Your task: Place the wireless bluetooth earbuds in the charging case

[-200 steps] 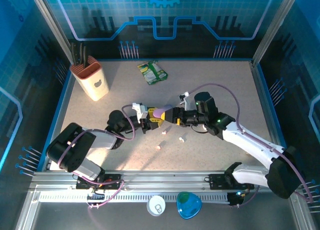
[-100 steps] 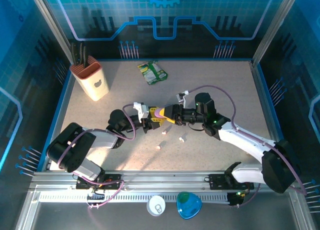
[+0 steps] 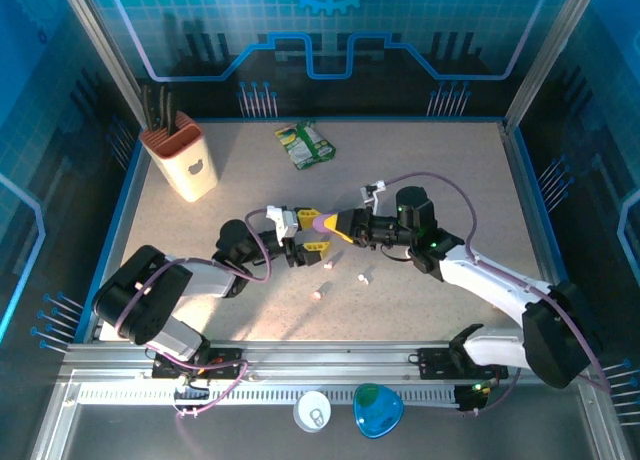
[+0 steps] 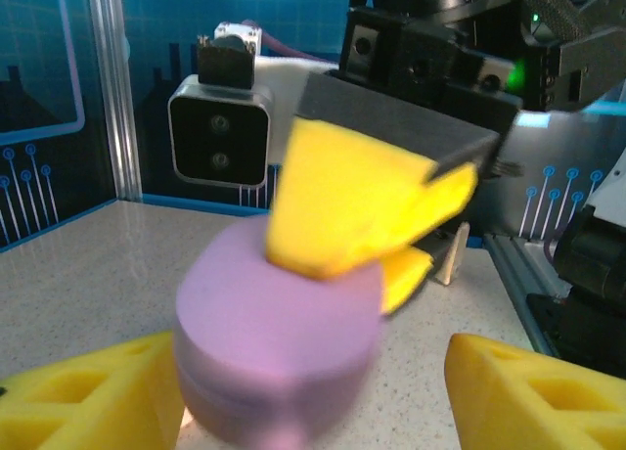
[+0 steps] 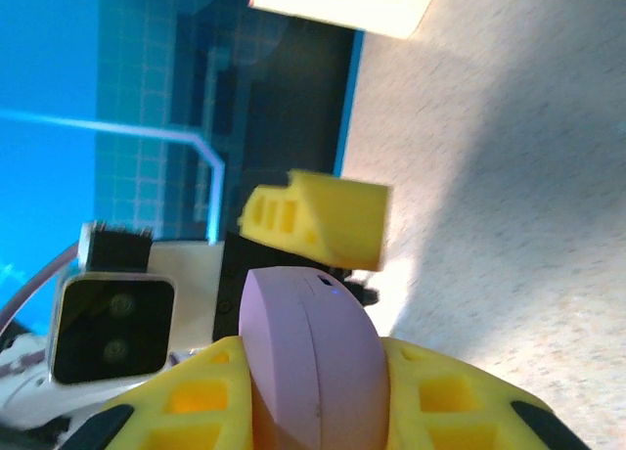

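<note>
Two grippers met at the purple case (image 3: pixel 321 221).
The right gripper (image 3: pixel 338 225) clamped it, drawn slightly rightward since earlier; the left gripper (image 3: pixel 306 245) stood spread wide; three earbuds (image 3: pixel 364 277) lay loose nearby.

Even overhead light on the speckled table (image 3: pixel 450 180) amid dim blue walls (image 3: pixel 60 60); in wrist views, the close purple charging case (image 4: pixel 254 352) is blurred, and a broad shadow crosses the tabletop.

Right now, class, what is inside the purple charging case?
The purple charging case, clamped in the right hand, looks shut, so its inside is hidden. Three earbuds lie loose on the table nearby.
</note>
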Controlling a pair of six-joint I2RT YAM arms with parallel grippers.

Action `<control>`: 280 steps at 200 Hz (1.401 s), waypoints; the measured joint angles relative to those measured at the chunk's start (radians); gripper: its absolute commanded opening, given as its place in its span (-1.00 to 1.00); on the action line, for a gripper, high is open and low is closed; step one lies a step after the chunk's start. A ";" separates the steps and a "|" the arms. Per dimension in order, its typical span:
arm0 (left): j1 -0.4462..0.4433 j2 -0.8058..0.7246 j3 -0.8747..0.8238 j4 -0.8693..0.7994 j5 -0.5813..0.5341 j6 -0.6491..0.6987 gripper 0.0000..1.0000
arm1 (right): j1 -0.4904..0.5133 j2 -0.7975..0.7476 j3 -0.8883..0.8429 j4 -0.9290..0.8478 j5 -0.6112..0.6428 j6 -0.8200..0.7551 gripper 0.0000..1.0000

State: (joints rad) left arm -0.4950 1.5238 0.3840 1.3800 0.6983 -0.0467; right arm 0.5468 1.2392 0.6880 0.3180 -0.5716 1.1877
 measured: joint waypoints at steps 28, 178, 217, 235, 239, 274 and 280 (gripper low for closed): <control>0.000 0.000 -0.049 -0.002 -0.011 0.042 0.75 | -0.095 -0.044 -0.023 -0.102 0.094 -0.054 -0.56; 0.000 -0.151 -0.026 -0.447 -0.113 0.189 0.99 | -0.354 0.512 0.330 -0.331 0.311 -0.292 -0.55; -0.003 -0.177 -0.026 -0.519 -0.136 0.204 0.98 | -0.354 0.694 0.458 -0.327 0.283 -0.302 -0.42; -0.006 -0.200 -0.026 -0.555 -0.151 0.208 0.99 | -0.354 0.738 0.500 -0.342 0.280 -0.325 -0.29; -0.006 -0.207 -0.026 -0.563 -0.155 0.208 0.99 | -0.354 0.742 0.504 -0.343 0.279 -0.326 -0.23; -0.006 -0.254 -0.026 -0.633 -0.181 0.216 0.99 | -0.356 0.732 0.503 -0.356 0.278 -0.365 0.41; -0.006 -0.259 -0.026 -0.642 -0.184 0.216 0.98 | -0.357 0.724 0.500 -0.367 0.280 -0.374 0.47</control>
State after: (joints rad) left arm -0.5007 1.2644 0.3584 0.7383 0.5140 0.1692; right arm 0.1898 1.9633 1.1877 -0.0486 -0.2920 0.8135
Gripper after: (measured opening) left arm 0.992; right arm 0.672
